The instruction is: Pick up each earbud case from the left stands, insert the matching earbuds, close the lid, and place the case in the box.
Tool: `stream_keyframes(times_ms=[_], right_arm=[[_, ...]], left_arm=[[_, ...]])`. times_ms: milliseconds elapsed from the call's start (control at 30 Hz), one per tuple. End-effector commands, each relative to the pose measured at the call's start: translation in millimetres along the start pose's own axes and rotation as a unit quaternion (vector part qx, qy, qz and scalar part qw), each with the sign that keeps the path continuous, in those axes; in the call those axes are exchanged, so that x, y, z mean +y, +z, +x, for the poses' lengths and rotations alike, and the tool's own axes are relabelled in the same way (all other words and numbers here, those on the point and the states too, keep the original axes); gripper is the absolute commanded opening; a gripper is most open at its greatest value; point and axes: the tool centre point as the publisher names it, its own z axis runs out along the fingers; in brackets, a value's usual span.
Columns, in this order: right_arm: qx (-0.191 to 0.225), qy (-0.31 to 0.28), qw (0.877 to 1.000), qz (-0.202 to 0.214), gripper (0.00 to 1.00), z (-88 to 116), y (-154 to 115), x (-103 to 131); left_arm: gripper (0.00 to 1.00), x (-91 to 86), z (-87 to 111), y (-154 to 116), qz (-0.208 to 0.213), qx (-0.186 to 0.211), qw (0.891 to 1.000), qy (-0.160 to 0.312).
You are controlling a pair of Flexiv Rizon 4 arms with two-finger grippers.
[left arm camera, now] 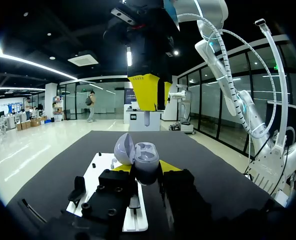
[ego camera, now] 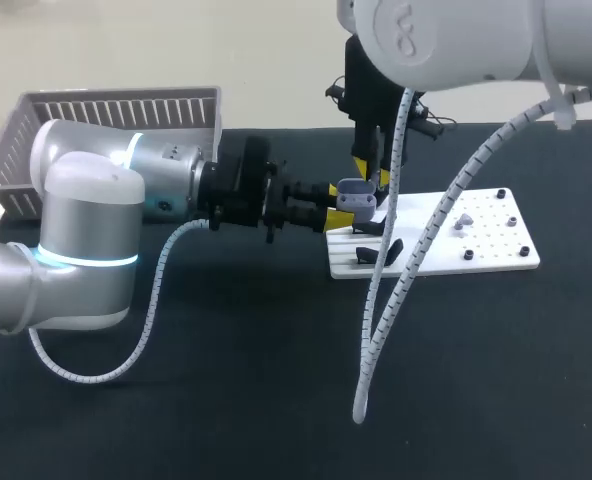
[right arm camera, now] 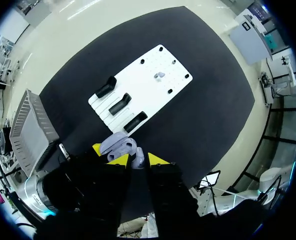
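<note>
The left arm (ego camera: 86, 230) has rounded white and silver shells and a glowing cyan ring at one joint. Its wrist and the left gripper (ego camera: 336, 202) are black with yellow tips. A white spiral cable (ego camera: 156, 300) loops under the left arm. Opposite the left arm, the white right arm (ego camera: 456, 40) carries a second cable (ego camera: 406, 260) and a black, yellow-tipped right gripper (ego camera: 371, 178).

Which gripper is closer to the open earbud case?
Left. The left gripper is shut on the open earbud case; the right gripper, holding an earbud, hangs just above it without touching.
</note>
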Motion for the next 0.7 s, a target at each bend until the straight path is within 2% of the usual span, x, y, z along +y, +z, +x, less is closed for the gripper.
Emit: stream_keyframes(times_ms=[33,700], right_arm=[[-0.002,0.002,1.0,0.007,0.0,1.3,1.9,6.1],[0.007,0.002,1.0,0.013,0.0,5.0,9.9,15.1]], left_arm=[[0.0,-0.5,1.1,0.2,-0.002,-0.002,1.0,0.001],[0.0,-0.5,1.1,0.2,-0.002,-0.002,1.0,0.001]])
